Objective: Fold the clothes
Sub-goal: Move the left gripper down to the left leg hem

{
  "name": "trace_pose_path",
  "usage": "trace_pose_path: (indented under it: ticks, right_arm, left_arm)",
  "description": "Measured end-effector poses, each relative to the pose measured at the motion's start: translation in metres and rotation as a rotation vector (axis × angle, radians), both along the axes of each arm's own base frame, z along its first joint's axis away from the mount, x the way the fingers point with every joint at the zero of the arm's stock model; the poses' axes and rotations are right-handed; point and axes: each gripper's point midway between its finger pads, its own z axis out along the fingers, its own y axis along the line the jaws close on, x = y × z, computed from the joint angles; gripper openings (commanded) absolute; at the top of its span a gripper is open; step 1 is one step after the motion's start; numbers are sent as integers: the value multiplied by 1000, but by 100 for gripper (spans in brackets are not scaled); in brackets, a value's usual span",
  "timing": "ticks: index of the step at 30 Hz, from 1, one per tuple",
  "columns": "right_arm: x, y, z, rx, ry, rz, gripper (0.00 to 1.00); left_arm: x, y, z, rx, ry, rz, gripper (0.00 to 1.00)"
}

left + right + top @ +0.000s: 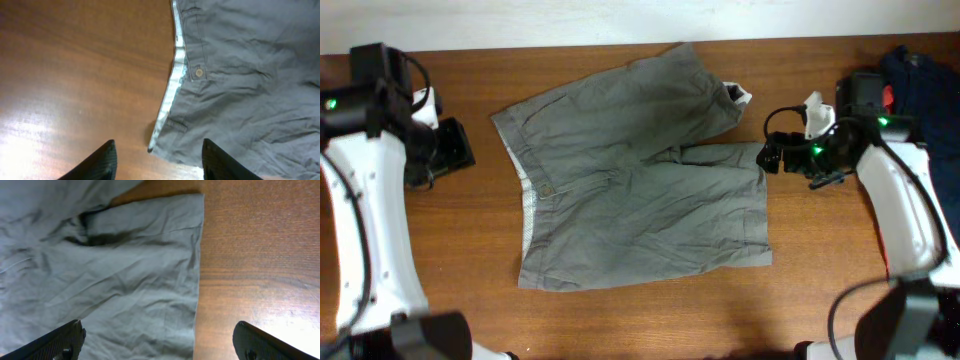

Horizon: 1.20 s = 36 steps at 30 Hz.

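The shorts (640,180) are a plain grey-olive with no print; their inner waistband lining (172,85) is pale silvery white and the button (199,73) light tan. The tabletop (620,320) is reddish-brown with fine wood grain. The left arm (370,230) and right arm (905,210) are white, the left hand (157,160) and right hand (160,340) black. The garment (925,80) is grey-olive

The shorts (640,190) lie on the table (620,320), waistband (527,195) toward the left.
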Motion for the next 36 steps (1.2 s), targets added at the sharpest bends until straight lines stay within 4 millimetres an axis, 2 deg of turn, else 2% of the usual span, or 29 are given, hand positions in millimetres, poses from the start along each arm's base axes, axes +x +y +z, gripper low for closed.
trace_pose_path:
  ticks: [2, 4, 9, 13, 15, 18, 21, 22, 25, 26, 27, 34, 36]
  right_arm:
    - [-4, 2, 10, 5, -17, 0, 99]
    - [-6, 5, 16, 22, -32, 6, 99]
    - [-8, 15, 18, 82, -25, 22, 99]
    - [-12, 18, 18, 102, -9, 24, 99]
    - [-16, 19, 17, 104, 7, 22, 99]
    - [-23, 19, 14, 106, 42, 16, 100]
    - [-27, 19, 7, 106, 70, 12, 95]
    - [-29, 19, 3, 107, 81, 10, 95]
    - [-35, 19, -14, 110, 120, 7, 94]
    - [-37, 20, -20, 111, 132, 7, 94]
    - [-39, 20, -25, 113, 146, 6, 93]
    - [-49, 20, -41, 112, 187, 2, 93]
    - [-52, 20, -44, 111, 197, 2, 93]
  left_arm:
    - [-16, -4, -7, -14, 38, 6, 56]
    - [-31, -10, -24, -42, 97, 6, 57]
    - [-69, -34, -89, -112, 261, -3, 57]
    - [-102, -53, -137, -142, 357, 9, 72]
    - [-112, -58, -155, -160, 378, 40, 77]
    - [-126, -67, -179, -210, 405, 84, 76]
    - [-139, -75, -201, -253, 430, 122, 75]
    - [-141, -76, -206, -258, 432, 129, 74]
    - [-148, -80, -219, -276, 437, 163, 46]
    - [-150, -81, -221, -279, 440, 171, 40]
    - [-150, -81, -222, -281, 441, 177, 38]
    - [-137, -73, -227, -245, 383, 208, 38]
    - [-141, -73, -227, -237, 396, 215, 55]
